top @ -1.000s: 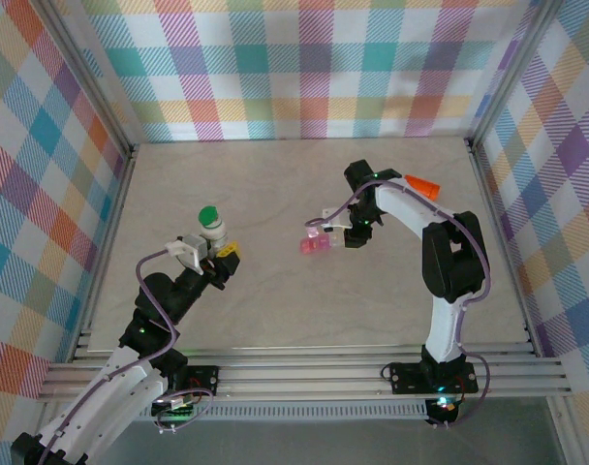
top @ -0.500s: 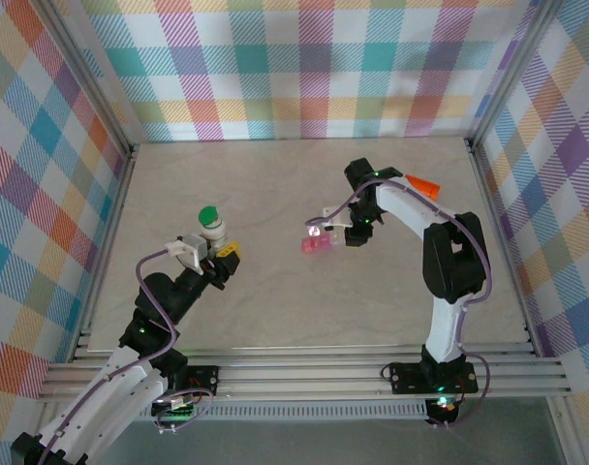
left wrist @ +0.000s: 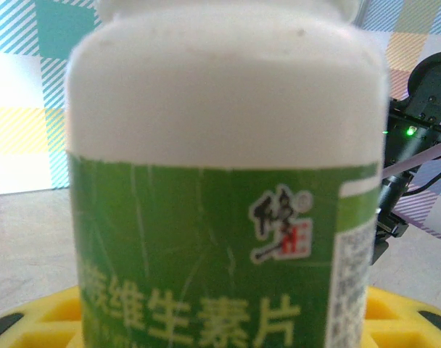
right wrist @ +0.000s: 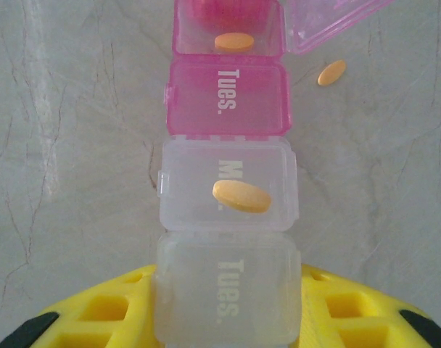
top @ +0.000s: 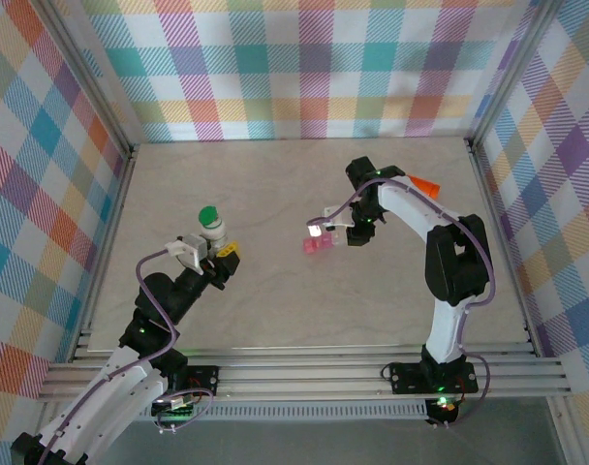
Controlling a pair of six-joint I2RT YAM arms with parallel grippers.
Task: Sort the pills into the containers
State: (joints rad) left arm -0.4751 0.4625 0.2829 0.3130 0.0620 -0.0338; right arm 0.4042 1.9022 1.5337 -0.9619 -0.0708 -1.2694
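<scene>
Right tool (right wrist: 226, 319), gripping the clear pill box (right wrist: 195, 214), should hold it level lest the orange pill (right wrist: 241, 196) on its lid roll off; left tool (top: 213, 254) grips the white bottle (left wrist: 228, 109).

At bottom centre the gripper (right wrist: 228, 319) clasps a clear pill box (right wrist: 228, 217) with an orange pill (right wrist: 241, 196) on its lid. Above, the pink pill box (right wrist: 229, 98) holds a second pill (right wrist: 234, 41) in its open top compartment. A third pill (right wrist: 331, 72) lies on the table (right wrist: 75, 145), upper right.
</scene>
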